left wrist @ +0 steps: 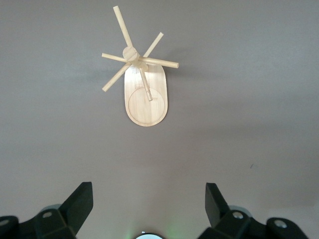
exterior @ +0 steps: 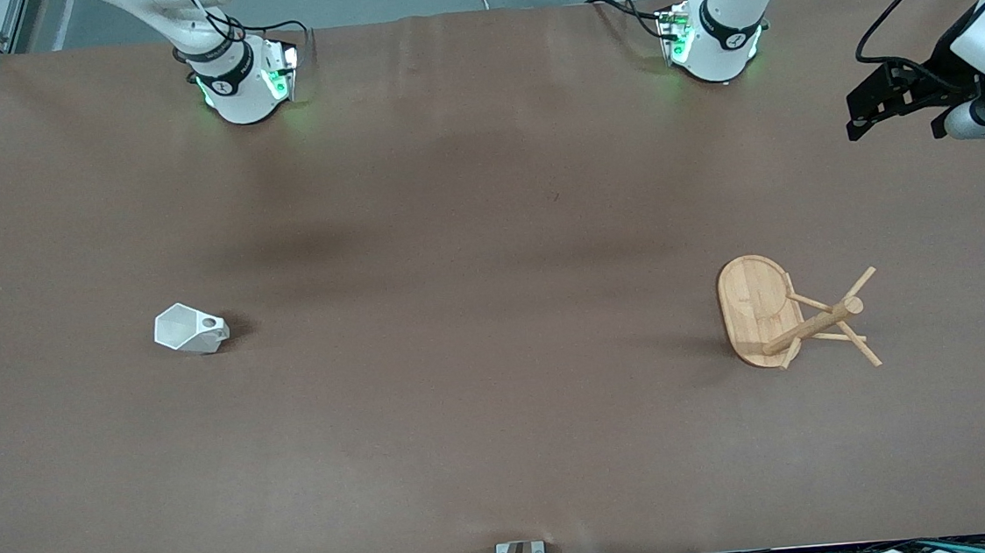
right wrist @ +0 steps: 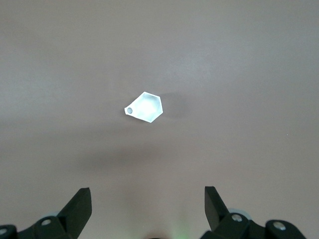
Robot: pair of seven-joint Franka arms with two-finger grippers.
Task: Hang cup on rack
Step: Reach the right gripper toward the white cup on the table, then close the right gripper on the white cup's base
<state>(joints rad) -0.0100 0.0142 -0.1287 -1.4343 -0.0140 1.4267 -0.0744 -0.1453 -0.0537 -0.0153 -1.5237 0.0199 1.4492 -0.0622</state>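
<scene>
brown paper-like cover on the table (exterior: 471, 225), plain, no print on it.

white faceted cup (exterior: 189, 328) stands on the table toward the right arm's end, mouth up, blocky handle with its round hole pointing toward the rack's end of the table. no logo or text readable on it.

right gripper (right wrist: 148, 209) hangs high over the table, fingers (right wrist: 79, 206) spread wide apart, nothing between them. right wrist view looks straight down: cup (right wrist: 144, 107) sits on the table well below and ahead of the claw, well apart from it, no contact.

bamboo rack (exterior: 790, 313) stands upright toward the left arm's end, oval base flat on the table, round post up from one end of the base, thin pegs angled out from the post. no label visible.

left gripper (left wrist: 149, 209) also hangs high over the table, fingers (left wrist: 82, 201) wide apart, empty. left wrist view: rack (left wrist: 142, 79) is below and ahead of the claw, well apart, centred between the two fingertips' lines.

cup and rack are well apart, at about the same distance from the front camera.

only marks readable: small round emblems on the arm bases near the green lights, no legible writing.
</scene>
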